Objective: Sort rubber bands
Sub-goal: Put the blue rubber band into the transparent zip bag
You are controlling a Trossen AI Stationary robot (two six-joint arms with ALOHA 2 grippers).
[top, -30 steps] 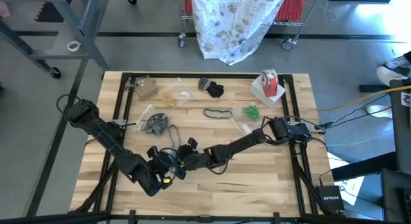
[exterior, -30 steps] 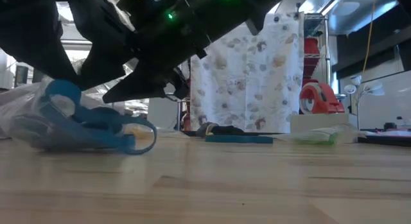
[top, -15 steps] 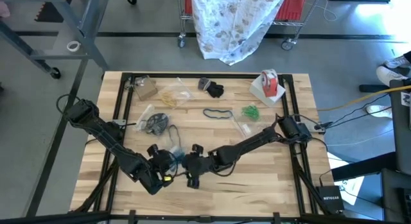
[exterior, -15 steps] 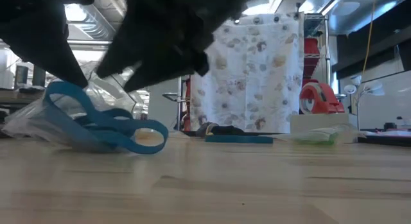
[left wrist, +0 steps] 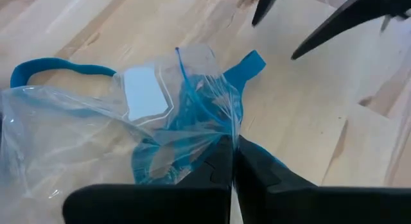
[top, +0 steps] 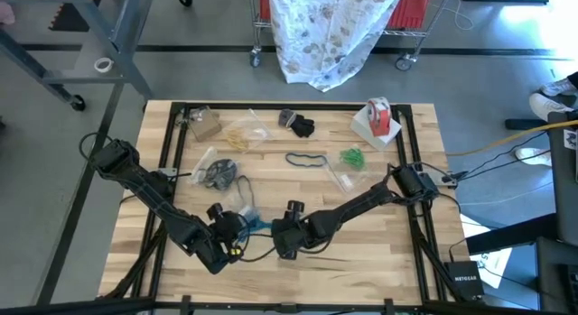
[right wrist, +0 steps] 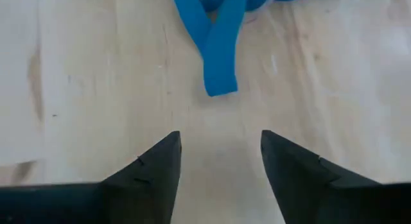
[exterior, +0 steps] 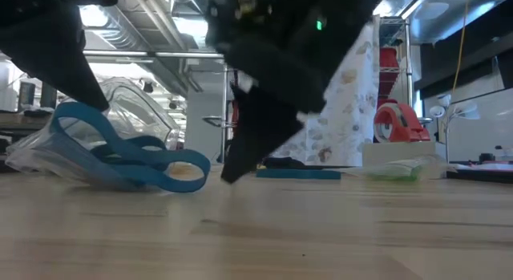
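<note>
Bands (right wrist: 220,47) spill from bag (left wrist: 77,131), pinched shut by left gripper (left wrist: 231,161). Right gripper (right wrist: 220,161) half open, empty, bands at 12 o'clock. Advance low, straddle one strand only, then close.

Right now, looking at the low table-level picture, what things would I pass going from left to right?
Clear plastic bag → blue rubber bands → right gripper reaching down to the table → blue rubber band and black glove far back → green rubber bands → red-and-white tape roll.

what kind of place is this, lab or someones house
Most likely a lab or workshop, not a home: a wooden slatted table on a black metal frame, a wheeled wire cart draped with a patterned white cloth, and a bare grey concrete floor.
</note>
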